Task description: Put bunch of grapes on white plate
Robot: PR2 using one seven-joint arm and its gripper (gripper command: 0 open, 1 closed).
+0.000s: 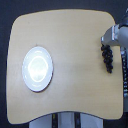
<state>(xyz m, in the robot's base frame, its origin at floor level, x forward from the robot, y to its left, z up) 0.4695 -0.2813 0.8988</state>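
From my remote station I see one overhead view. Nearest the bottom of the frame is the front edge of the table [70, 65], a light wooden top with rounded corners, with pale framework showing below it.

Further in, the white plate [37, 69] sits on the table near the edge at the exterior view's left, about midway along that edge. Nothing lies on it.

Across the table, close to the edge at the exterior view's right and toward the far corner, is the bunch of grapes [107, 56]. It is well apart from the plate, with most of the bare table top between them. The gripper [107, 41] comes in from that far corner and sits right at the top end of the bunch. The picture is too coarse to show the fingers; I cannot tell whether they are clamped on the grapes or released.

Judgement: the step in hand is the pick-up or the very start of the carry; placement is not yet done. The next move calls for a confirmed hold, a lift clear of the wood, then a traverse to the plate.

The bunch's long axis runs roughly far to near, parallel to that edge. The upper end meets the gripper; the free end points toward the front edge. I cannot make out the stem.
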